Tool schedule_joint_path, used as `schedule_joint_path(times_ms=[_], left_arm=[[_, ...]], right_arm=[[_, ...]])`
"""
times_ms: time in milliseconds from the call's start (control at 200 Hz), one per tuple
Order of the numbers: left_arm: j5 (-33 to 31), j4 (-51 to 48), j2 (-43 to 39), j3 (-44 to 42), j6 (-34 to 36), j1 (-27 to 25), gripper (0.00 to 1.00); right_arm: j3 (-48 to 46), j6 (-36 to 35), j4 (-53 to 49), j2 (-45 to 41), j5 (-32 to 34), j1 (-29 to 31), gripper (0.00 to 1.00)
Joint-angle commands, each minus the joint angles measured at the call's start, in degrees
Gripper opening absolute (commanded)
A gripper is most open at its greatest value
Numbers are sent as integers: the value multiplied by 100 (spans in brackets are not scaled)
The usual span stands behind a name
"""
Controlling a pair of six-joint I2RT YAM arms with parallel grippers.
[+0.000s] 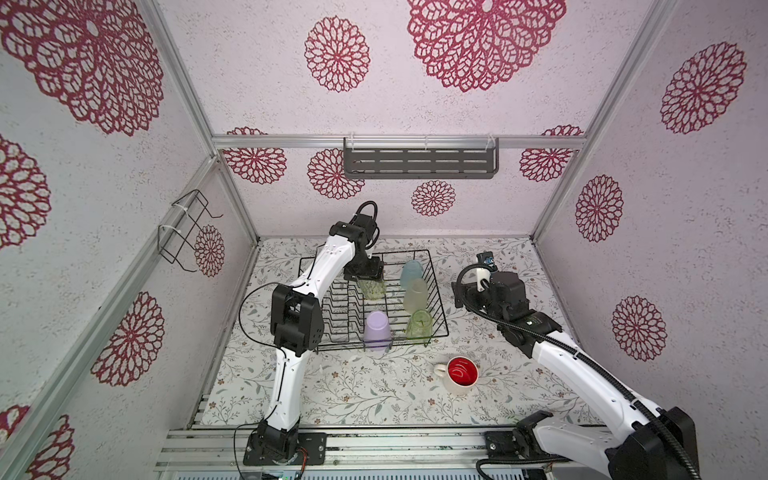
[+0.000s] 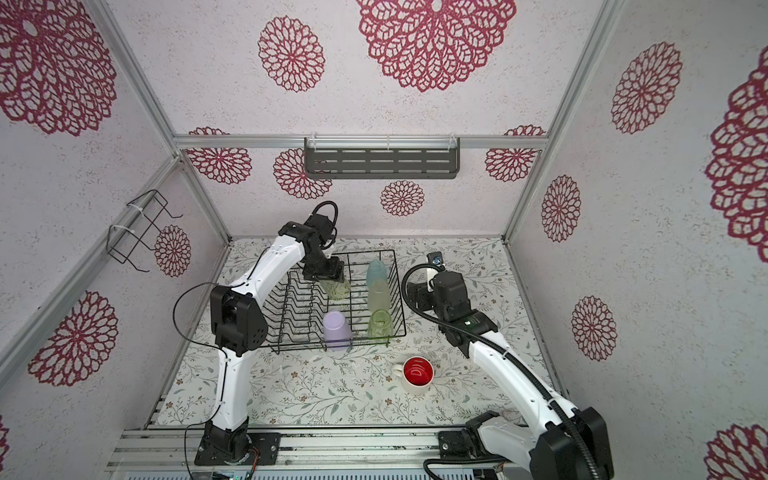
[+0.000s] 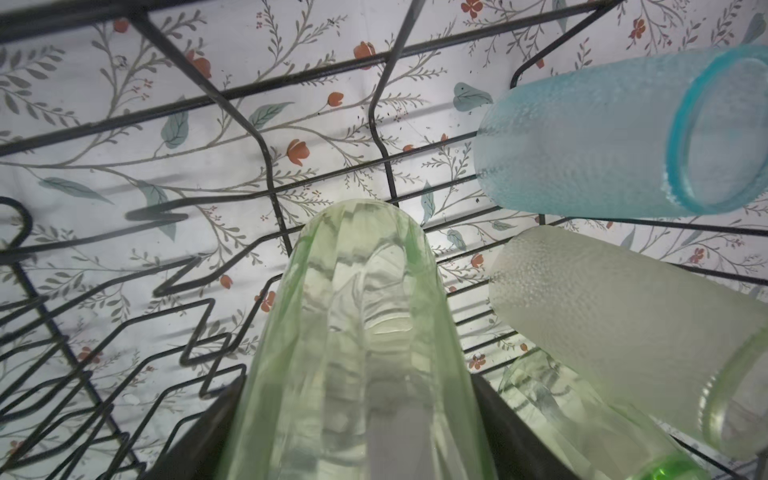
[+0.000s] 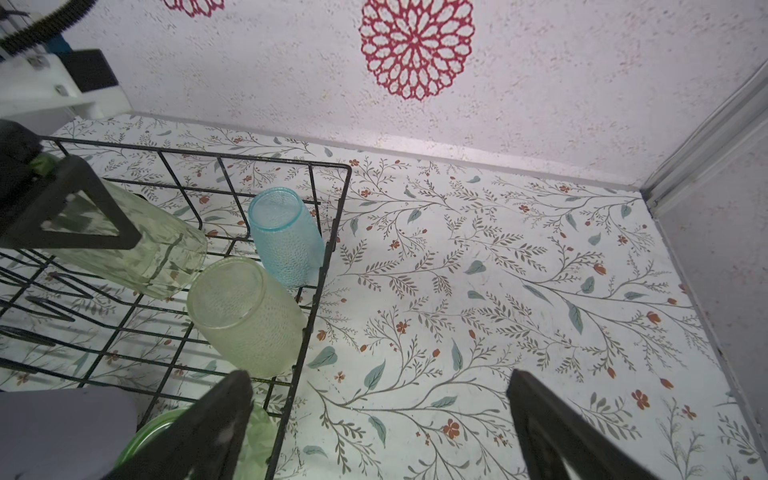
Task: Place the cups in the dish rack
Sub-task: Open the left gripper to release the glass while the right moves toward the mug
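Top view: 6 cups, 1 rack

The dish rack is showing as thin black wire with a faint sheen, over a smooth, matt printed table covering, and the walls are looking rough and grainy. The clear-green glass is gleaming smooth and glossy, the light-blue cup and frosted pale-green tumbler are showing pebbled translucent skins, the lilac tumbler is looking like opaque matt plastic, and the cream mug is shining glossy red inside.
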Motion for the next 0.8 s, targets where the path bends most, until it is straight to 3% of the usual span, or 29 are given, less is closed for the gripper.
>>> schedule_joint_path(times_ms=[0,145,220,485,500,525,560,791], left_arm=[[-201,-35,69,203,82,-27,47],[-105,21,172,204,62,-33,57],[-182,54,215,214,55,-32,61],[-116,323,215,228,1,-22,72],[-89,319,229,241,0,-16,75],[-48,305,250,264,2,-9,89],[-15,288,285,293,-6,-7,93],[-3,417,176,314,-70,-4,95]], right_arm=[[13,-121,243,-141,170,-15,99],[-59,108,467,-161,344,-18,99],[-26,489,484,-235,126,-33,99],[-377,539,860,-769,-110,-101,99],[-371,528,838,-760,-103,-103,99],[-356,528,804,-739,-93,-96,99],[-333,529,770,-725,-84,-102,99],[-352,512,791,-690,-33,-96,99]])
